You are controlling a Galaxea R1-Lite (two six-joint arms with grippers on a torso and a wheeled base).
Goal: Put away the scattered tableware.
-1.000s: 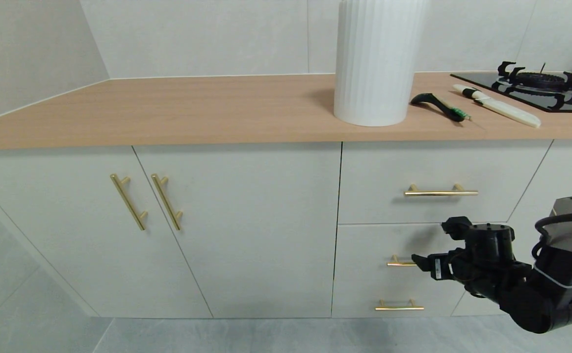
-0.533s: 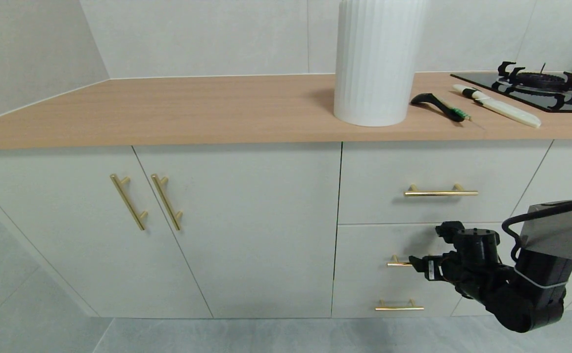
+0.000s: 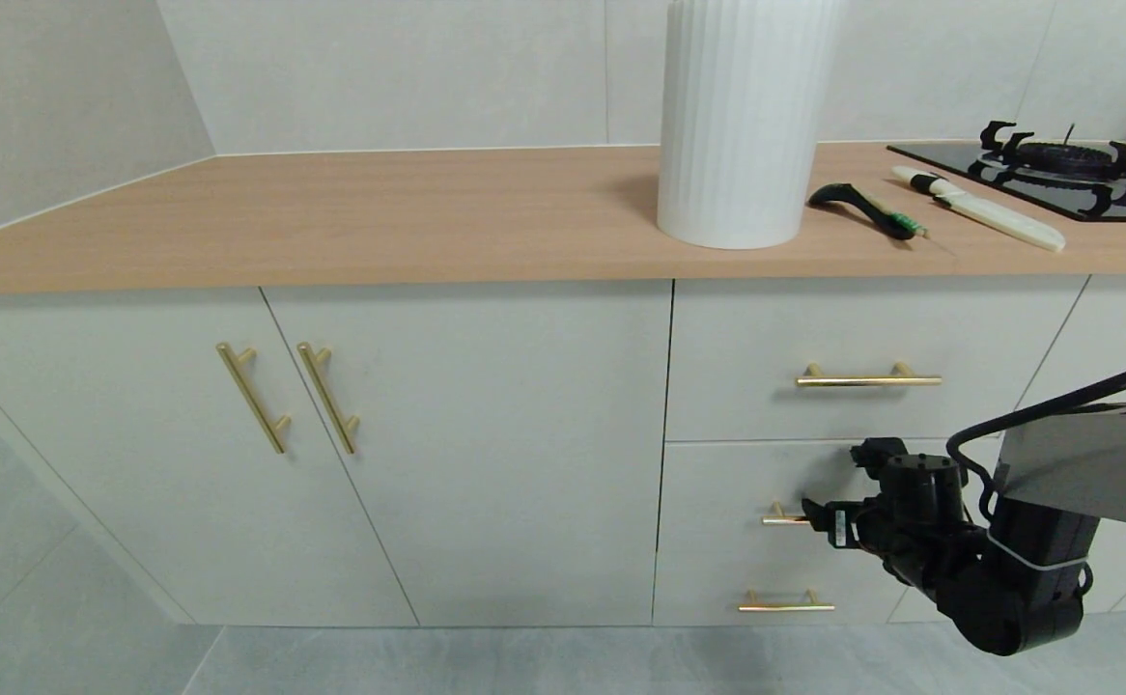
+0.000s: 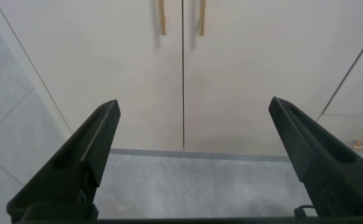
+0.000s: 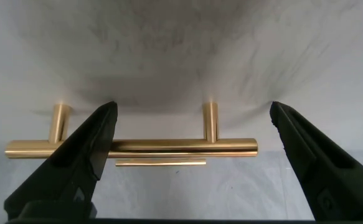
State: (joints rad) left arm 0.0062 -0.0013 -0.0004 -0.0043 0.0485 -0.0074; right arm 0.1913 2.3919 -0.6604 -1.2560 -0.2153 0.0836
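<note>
One peeler (image 3: 867, 209), one knife (image 3: 983, 210) on the counter (image 3: 380, 212); three drawer handles (image 3: 867, 379); left end effector (image 4: 192, 109), right end effector (image 5: 192, 112) both apart.

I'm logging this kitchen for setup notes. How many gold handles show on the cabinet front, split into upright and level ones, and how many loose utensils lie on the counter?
Upright door handles: 2
Level drawer handles: 3
Loose utensils on the counter: 2
Total: 7
</note>
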